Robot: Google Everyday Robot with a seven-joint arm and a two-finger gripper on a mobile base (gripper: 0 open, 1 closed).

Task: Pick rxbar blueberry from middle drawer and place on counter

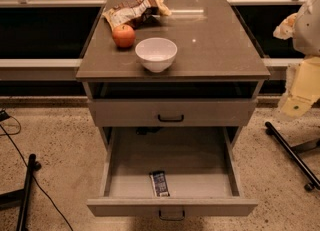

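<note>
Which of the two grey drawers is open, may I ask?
The lower, middle drawer, holding the dark blue rxbar blueberry; the upper drawer is shut. The pale gripper hangs at the right edge.

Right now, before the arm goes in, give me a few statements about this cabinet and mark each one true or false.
1. The rxbar blueberry lies in the open middle drawer, near its front. True.
2. The gripper is inside that drawer. False: it is at the right edge of the view, beside the counter and outside the drawer.
3. An apple and a white bowl stand on the counter. True.
4. The snack bag lies beside the bar. False: it is at the counter's back left.
5. The upper drawer is pulled out. False: it is closed.
</note>
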